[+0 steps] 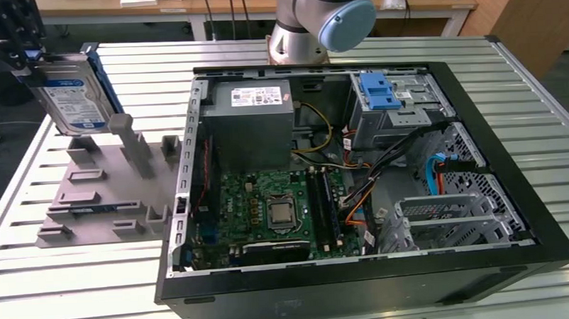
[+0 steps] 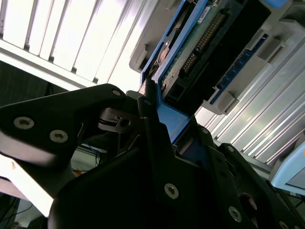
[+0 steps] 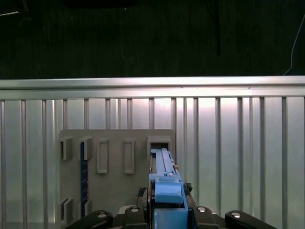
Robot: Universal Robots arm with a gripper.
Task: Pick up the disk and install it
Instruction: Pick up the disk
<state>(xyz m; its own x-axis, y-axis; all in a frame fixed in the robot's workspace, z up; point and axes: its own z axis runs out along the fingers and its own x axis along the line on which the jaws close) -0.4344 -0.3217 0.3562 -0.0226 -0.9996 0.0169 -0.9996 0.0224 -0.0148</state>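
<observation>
Disk (image 1: 74, 99) hangs at the upper left of the exterior view, just above the grey holder (image 1: 96, 201), with the gripper (image 2: 174, 126) clamped on its blue end handle. Pick-up looks done; installing is not, since the open computer case (image 1: 542, 221) sits well apart, at centre and right. Everything rests on a slatted metal table (image 1: 81, 294), and wooden desks (image 1: 213, 2) line the top edge.

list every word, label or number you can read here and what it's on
None can be read.
White-and-blue label on the disk: print too small to read.
White sticker on the power supply: print too small to read.
Markings on the motherboard: too small and blurred to read.
Both wrist views: no legible text on the disk's blue bracket or underside.
</observation>
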